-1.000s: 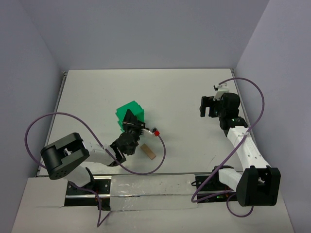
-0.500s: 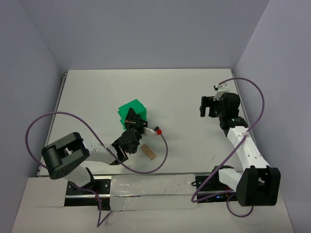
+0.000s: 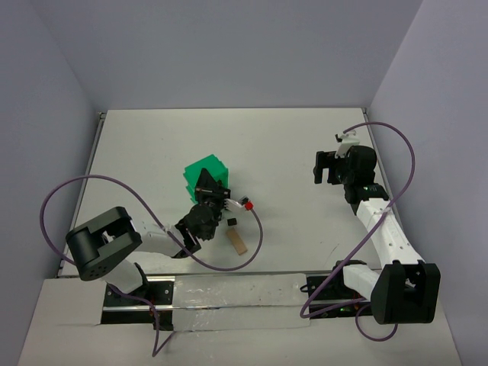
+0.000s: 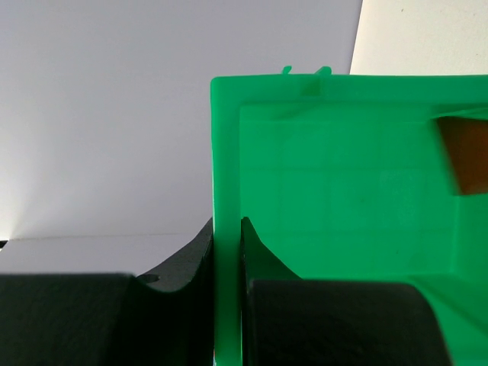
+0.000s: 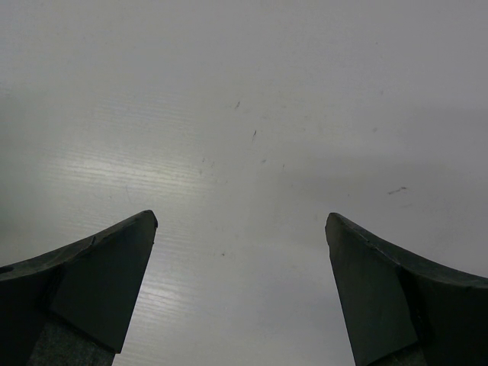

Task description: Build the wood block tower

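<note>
While the white table (image 3: 152,145) fills most of the top view, two arms (image 3: 385,229) reach onto it from 6 o'clock, one on each side, each trailing one purple cable (image 3: 69,191). One green bin (image 3: 204,174) sits near the middle of the table, a little toward 9 o'clock. The left gripper (image 3: 207,198) meets the bin's 6 o'clock side, and in the left wrist view its two fingers (image 4: 263,255) are pressed onto one wall of the bin, one inside and one outside. The right gripper (image 3: 326,168) hangs well apart at the table's 3 o'clock side. Its two fingers (image 5: 107,267) are spread wide over bare table with nothing between them. Three wood blocks show, none stacked on another. One tan bar (image 3: 236,242) lies flat on the table at 5 o'clock from the bin. One small dark cube (image 3: 232,221) rests just beside the bar's far end, at 12 o'clock from it. One reddish-brown block (image 4: 463,156) lies inside the bin, cut off at the 3 o'clock edge of the left wrist view. One small red-and-white plug (image 3: 245,205) on the left cable hangs at 1 o'clock from the cube.
</note>
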Controlling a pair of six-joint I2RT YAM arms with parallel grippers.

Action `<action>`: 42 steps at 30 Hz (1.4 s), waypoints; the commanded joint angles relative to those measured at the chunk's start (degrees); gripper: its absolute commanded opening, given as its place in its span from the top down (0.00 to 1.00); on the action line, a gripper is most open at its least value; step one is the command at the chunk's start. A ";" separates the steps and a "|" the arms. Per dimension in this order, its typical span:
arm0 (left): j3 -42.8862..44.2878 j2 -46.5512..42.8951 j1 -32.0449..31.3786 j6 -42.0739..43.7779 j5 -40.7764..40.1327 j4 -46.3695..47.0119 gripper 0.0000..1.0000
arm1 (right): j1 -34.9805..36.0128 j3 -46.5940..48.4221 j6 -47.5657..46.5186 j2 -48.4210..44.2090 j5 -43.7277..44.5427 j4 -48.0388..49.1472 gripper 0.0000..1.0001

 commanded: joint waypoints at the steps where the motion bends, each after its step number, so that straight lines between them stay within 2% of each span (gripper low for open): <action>1: 0.22 0.43 0.23 3.61 2.25 8.87 1.00 | -0.33 3.18 0.19 0.14 0.16 0.44 0.00; 2: 0.76 1.13 0.62 4.32 1.64 10.22 1.00 | -0.28 3.42 0.19 0.36 0.11 0.16 0.00; 5: 1.05 -0.33 0.78 1.10 1.44 4.38 1.00 | -0.26 3.35 0.27 0.10 0.37 0.35 0.00; 9: 5.64 -0.95 4.07 -1.23 0.74 2.13 1.00 | -0.32 3.11 0.19 -0.27 0.46 0.30 0.00; 11: 9.73 -1.90 6.31 -5.30 -0.50 -3.23 1.00 | -0.27 2.97 0.11 -0.38 0.38 0.41 0.00; 14: 16.89 -3.98 10.64 -18.39 -0.66 -16.80 1.00 | -0.35 3.20 0.19 -0.14 0.29 0.24 0.00; 16: 26.68 -5.20 12.92 -27.36 0.17 -35.23 1.00 | -0.33 3.29 0.19 0.05 0.29 0.24 0.00; 17: 33.16 -5.01 14.91 -35.54 2.17 -46.38 1.00 | -0.28 3.31 0.25 0.05 0.29 0.37 0.00; 19: 46.21 -3.57 18.79 -50.23 8.31 -60.45 1.00 | -0.34 3.31 0.27 0.21 0.21 0.42 0.00; 24: 64.69 5.11 26.55 -72.99 22.65 -81.87 1.00 | -0.35 3.31 0.28 0.84 0.28 0.33 0.00; 28: 72.18 10.03 32.92 -91.04 36.55 -85.50 1.00 | -0.35 3.14 0.01 1.21 0.66 0.33 0.00; 32: 82.16 19.81 38.57 -100.73 46.77 -87.79 1.00 | -0.34 3.24 -0.08 2.54 0.90 0.41 0.00; 33: 84.71 22.05 39.38 -101.71 50.64 -88.90 1.00 | -0.26 3.40 -0.08 2.86 0.90 0.33 0.00; 34: 87.86 25.02 40.23 -102.31 50.68 -90.85 1.00 | -0.35 3.40 -0.08 3.20 0.90 0.33 0.00; 37: 99.77 34.76 43.47 -106.63 57.68 -96.18 1.00 | -0.31 3.75 -0.29 4.51 0.97 -0.02 0.00; 39: 102.04 38.65 44.82 -108.74 60.16 -95.07 1.00 | -0.26 3.75 -0.34 5.14 1.43 0.07 0.00; 42: 100.81 40.36 45.51 -110.46 59.32 -92.23 1.00 | -0.35 3.75 -0.28 5.79 1.53 0.21 0.00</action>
